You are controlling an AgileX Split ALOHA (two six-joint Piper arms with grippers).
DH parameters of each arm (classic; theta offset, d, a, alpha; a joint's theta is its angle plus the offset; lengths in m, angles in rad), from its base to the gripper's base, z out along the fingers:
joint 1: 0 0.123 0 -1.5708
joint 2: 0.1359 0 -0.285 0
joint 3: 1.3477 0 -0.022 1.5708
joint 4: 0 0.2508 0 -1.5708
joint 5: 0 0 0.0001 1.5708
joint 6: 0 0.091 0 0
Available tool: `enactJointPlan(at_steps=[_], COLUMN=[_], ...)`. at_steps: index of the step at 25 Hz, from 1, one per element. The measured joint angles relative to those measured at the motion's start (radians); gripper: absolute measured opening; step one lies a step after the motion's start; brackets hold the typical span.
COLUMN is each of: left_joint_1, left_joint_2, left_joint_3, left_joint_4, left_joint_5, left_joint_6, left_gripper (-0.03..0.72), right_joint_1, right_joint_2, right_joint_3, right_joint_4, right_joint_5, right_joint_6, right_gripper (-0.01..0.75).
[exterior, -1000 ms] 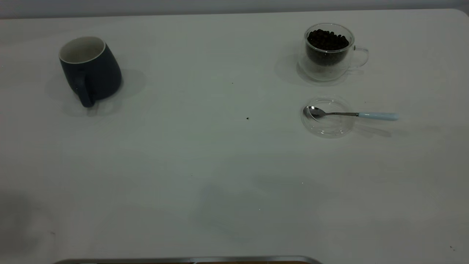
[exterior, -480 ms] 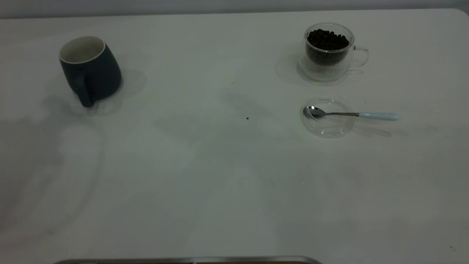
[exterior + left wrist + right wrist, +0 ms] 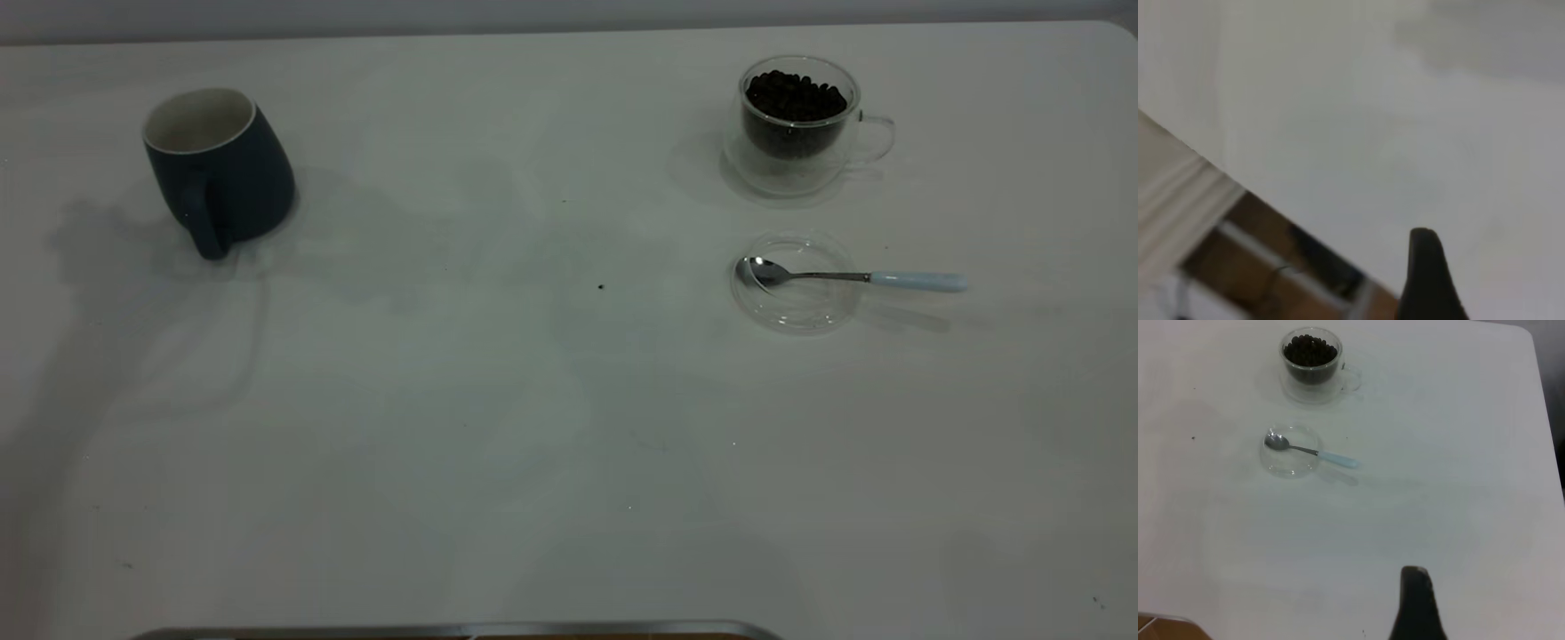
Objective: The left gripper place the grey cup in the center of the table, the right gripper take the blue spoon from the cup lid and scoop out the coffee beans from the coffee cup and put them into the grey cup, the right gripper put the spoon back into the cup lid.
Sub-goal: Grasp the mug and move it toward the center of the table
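The grey cup stands upright at the far left of the table, handle toward the near edge. At the far right is the coffee cup, holding a heap of coffee beans. Nearer, the cup lid lies flat, and the blue spoon rests with its bowl in the lid and its handle sticking out to the right. Neither gripper shows in the exterior view. My right gripper hangs well above and apart from the spoon and coffee cup. My left gripper is over the table's edge.
A dark speck lies near the table's middle. A metal rim runs along the near edge. The left wrist view shows the table's edge with floor and framework beyond it.
Arm shadows have spread over the left side of the table up to the grey cup. The cups, lid and spoon have not moved.
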Motion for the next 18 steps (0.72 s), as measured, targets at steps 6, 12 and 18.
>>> enactJointPlan(at_steps=[6, 12, 18], left_joint_1=[-0.030, -0.038, -0.038], left_joint_2=[0.112, 0.191, 0.271], left_joint_3=[-0.008, -0.008, -0.008], left_joint_4=[0.075, 0.120, 0.222], left_joint_5=[-0.109, -0.228, -0.277], left_joint_6=[0.075, 0.082, 0.082], left_gripper=[0.588, 0.588, 0.588], right_joint_1=[0.000, 0.000, 0.000], right_joint_2=[0.000, 0.000, 0.000], right_joint_3=[0.000, 0.000, 0.000], right_joint_4=[0.000, 0.000, 0.000], right_joint_5=[0.000, 0.000, 0.000], right_joint_6=[0.000, 0.000, 0.000], right_gripper=[0.588, 0.588, 0.588])
